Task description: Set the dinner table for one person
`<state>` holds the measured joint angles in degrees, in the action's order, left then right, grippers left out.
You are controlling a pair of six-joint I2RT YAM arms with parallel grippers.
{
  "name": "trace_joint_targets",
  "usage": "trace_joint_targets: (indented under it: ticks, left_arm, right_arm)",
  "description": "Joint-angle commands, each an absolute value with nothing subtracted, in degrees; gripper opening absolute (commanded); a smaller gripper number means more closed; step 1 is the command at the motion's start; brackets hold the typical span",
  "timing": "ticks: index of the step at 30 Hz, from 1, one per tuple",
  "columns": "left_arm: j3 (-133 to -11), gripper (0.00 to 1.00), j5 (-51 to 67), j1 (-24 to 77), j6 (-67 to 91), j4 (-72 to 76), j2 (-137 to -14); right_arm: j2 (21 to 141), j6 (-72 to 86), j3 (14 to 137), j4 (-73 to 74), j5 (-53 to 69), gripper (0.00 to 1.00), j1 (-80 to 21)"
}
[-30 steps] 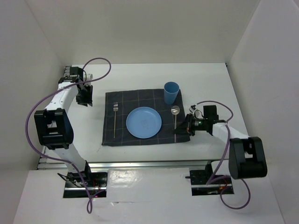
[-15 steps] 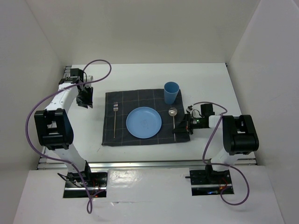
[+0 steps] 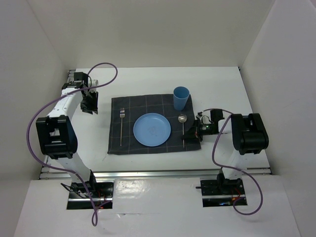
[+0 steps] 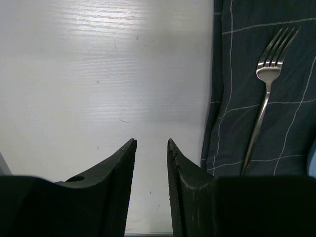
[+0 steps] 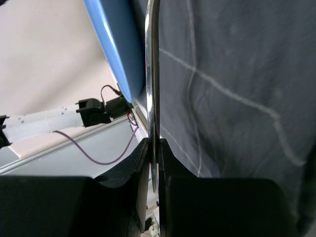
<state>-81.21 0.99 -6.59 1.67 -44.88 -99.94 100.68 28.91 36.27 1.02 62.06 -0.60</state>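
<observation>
On the white dinner table [image 3: 148, 81] lies a dark grey checked placemat [image 3: 148, 106]. On it are a blue plate [image 3: 152, 130], a fork [image 3: 121, 126] to its left, a blue cup [image 3: 180, 98] at the back right and a spoon [image 3: 183, 129] right of the plate. My right gripper [image 3: 190, 137] is shut on the spoon's handle [image 5: 152, 89], low over the mat's right edge. My left gripper [image 3: 89, 104] is open and empty over bare table [image 4: 98, 74], left of the mat and fork [image 4: 266, 84].
White walls enclose the table on the left, back and right. A silver rail [image 3: 148, 173] runs along the near edge. Purple cables loop from both arms. The right arm's elbow [image 3: 249, 133] stands right of the mat.
The right arm has folded inward, its elbow swinging up and toward the mat, and the spoon has shifted slightly left and straightened beside the plate. The left arm has not moved.
</observation>
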Motion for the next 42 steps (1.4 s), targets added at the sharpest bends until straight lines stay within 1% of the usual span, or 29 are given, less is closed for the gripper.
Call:
trace_joint_targets:
  ticks: [1, 9, 13, 14, 25, 29, 32, 34, 36, 37, 42]
  left_arm:
    - [-80.9, 0.39, 1.9, -6.5, 1.1, -44.6, -97.9]
    - [-81.5, 0.39, 2.5, -6.5, 1.1, -44.6, -98.5]
    - [-80.9, 0.39, 1.9, -6.5, 1.1, -44.6, -98.5]
    - [-80.9, 0.39, 1.9, -6.5, 1.1, -44.6, -98.5]
    - [-81.4, 0.39, 1.9, -6.5, 1.1, -44.6, -99.0]
    - [-80.8, 0.39, 1.9, -6.5, 1.1, -44.6, -99.1]
    - [-80.8, 0.39, 1.9, -6.5, 1.1, -44.6, -99.1]
    - [-80.8, 0.39, 1.9, -6.5, 1.1, -44.6, -99.1]
    - [-80.8, 0.39, 2.5, -6.5, 1.1, -44.6, -99.1]
    - [-81.4, 0.39, 2.5, -6.5, 0.5, -45.1, -99.7]
    - [-81.4, 0.39, 3.1, -6.5, 0.5, -45.1, -99.7]
  right_arm:
    - [101.3, 28.6, 38.8, -1.6, 62.3, 0.13, -0.4]
    - [106.2, 26.3, 44.6, 0.8, 62.3, 0.13, -0.4]
    - [107.4, 24.9, 45.2, 3.6, 62.8, 0.13, -0.4]
    - [107.9, 24.2, 45.7, 3.6, 62.8, 0.15, -0.4]
    - [110.4, 24.2, 48.9, 4.2, 63.4, 0.15, -0.4]
    - [109.3, 24.2, 46.5, 4.2, 63.4, 0.15, -0.4]
    - [108.5, 23.6, 45.1, 5.5, 62.2, 0.22, -0.4]
    - [108.5, 22.9, 44.5, 6.3, 61.4, 0.3, -0.4]
    - [108.5, 22.9, 44.5, 7.0, 61.3, 0.34, -0.4]
    - [108.5, 22.9, 44.5, 7.8, 60.6, 0.4, -0.4]
    - [106.7, 22.9, 44.5, 9.3, 57.8, 0.44, -0.4]
